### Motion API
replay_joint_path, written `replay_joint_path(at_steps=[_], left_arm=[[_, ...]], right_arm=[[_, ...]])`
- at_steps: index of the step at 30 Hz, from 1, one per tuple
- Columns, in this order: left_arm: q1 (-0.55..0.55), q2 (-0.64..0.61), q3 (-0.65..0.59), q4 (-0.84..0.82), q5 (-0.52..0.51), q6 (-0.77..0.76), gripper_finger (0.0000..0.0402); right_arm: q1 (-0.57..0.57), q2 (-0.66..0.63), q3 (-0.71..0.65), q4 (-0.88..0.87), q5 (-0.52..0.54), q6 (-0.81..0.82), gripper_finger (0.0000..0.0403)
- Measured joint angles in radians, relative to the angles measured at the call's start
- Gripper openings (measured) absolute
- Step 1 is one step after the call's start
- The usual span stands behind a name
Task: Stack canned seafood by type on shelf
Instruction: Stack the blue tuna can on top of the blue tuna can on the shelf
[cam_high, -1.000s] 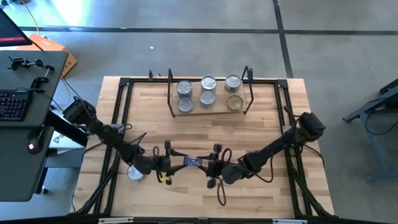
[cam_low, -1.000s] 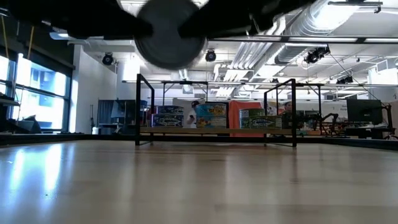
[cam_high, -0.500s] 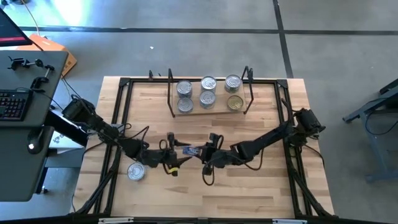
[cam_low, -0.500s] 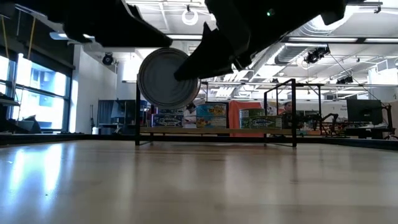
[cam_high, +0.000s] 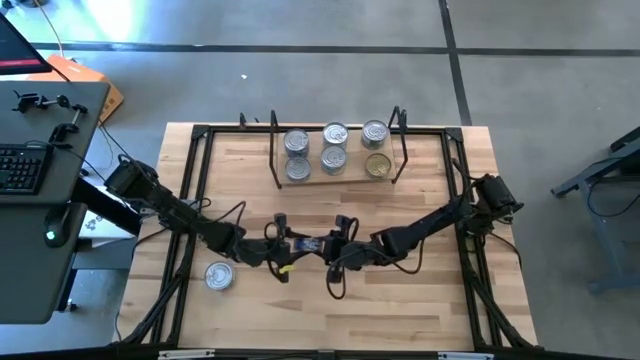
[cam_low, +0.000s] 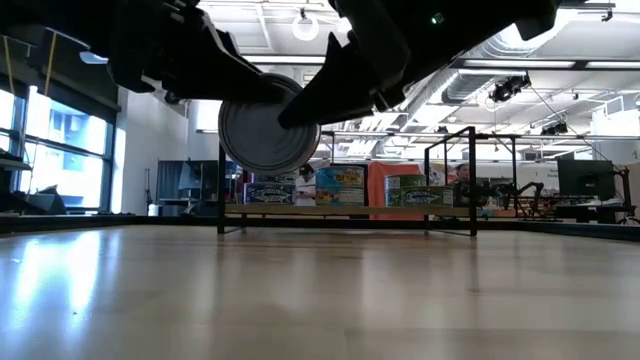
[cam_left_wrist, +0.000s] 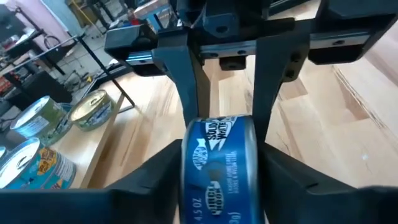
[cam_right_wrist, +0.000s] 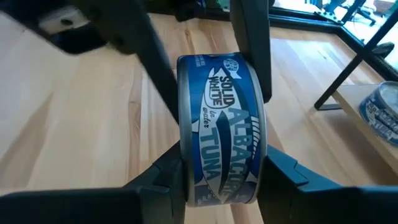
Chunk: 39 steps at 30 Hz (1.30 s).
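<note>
The right gripper (cam_high: 335, 247) clamps one blue tuna tin (cam_right_wrist: 219, 127) mid-counter, the left gripper closing around it; rigid, slick metal, best pinched across flat lids.

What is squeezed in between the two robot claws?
A blue tuna tin, held on edge above the table. The right gripper clamps it, and the left gripper straddles it too. Both wrist views show this.
</note>
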Motion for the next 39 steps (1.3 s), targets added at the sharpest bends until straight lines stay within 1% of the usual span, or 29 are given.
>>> replay_joint_path(at_steps=[3,5,7,9,11,12,14,16,18,20,22,24,26,30,32,36,37,39], left_arm=[[-0.001,0.0,0.0,-0.003,0.017,0.0,0.013],[-0.001,-0.001,0.0,-0.009,0.014,-0.011,0.0123],[-0.009,-0.001,0.0,-0.018,0.012,0.0,0.0123],[-0.027,-0.001,0.0,-0.029,-0.002,0.038,0.0123],[-0.049,-0.007,0.0,-0.035,-0.039,0.075,0.0123],[-0.06,-0.012,0.001,-0.049,-0.075,0.089,0.0123],[-0.076,-0.022,0.014,-0.107,-0.158,0.091,0.0123],[-0.093,-0.027,0.031,-0.166,-0.255,0.091,0.0123],[-0.103,-0.028,0.048,-0.214,-0.346,0.115,0.0123],[-0.101,-0.028,0.066,-0.214,-0.409,0.164,0.0123],[-0.074,-0.029,0.086,-0.208,-0.437,0.249,0.0123],[-0.026,-0.029,0.102,-0.211,-0.442,0.349,0.0123],[0.034,-0.029,0.12,-0.212,-0.431,0.443,0.0123],[0.172,-0.029,0.135,-0.211,-0.342,0.63,0.0123],[0.243,-0.029,0.136,-0.211,-0.333,0.709,0.0123],[0.383,-0.028,0.137,-0.215,-0.324,0.736,0.0123],[0.413,-0.027,0.137,-0.217,-0.293,0.734,0.0123],[0.467,-0.026,0.137,-0.233,-0.184,0.715,0.0123]], right_arm=[[0.0,0.0,-0.002,0.0,-0.015,-0.028,0.0123],[-0.001,0.0,-0.002,-0.002,-0.026,-0.033,0.0123],[-0.001,0.0,-0.002,-0.01,-0.049,-0.031,0.015],[-0.003,-0.001,-0.001,-0.02,-0.063,-0.027,0.0193],[-0.007,-0.001,-0.001,-0.032,-0.062,-0.022,0.023],[-0.011,-0.003,-0.001,-0.036,-0.056,-0.018,0.0243],[-0.013,-0.02,-0.001,-0.066,-0.019,-0.016,0.026],[-0.008,-0.053,-0.001,-0.116,0.057,0.0,0.0265],[0.012,-0.091,0.0,-0.205,0.142,0.04,0.0266],[0.039,-0.113,0.001,-0.302,0.197,0.102,0.0266],[0.071,-0.114,0.0,-0.392,0.251,0.18,0.0265],[0.102,-0.093,0.0,-0.43,0.309,0.265,0.0263],[0.128,-0.061,0.0,-0.437,0.341,0.326,0.0263],[0.157,-0.008,0.0,-0.431,0.346,0.361,0.0263],[0.16,0.003,0.0,-0.43,0.346,0.372,0.0263],[0.156,0.005,-0.001,-0.432,0.353,0.382,0.0263],[0.156,0.005,-0.001,-0.433,0.364,0.382,0.0263],[0.156,0.005,-0.001,-0.435,0.379,0.383,0.0263]])
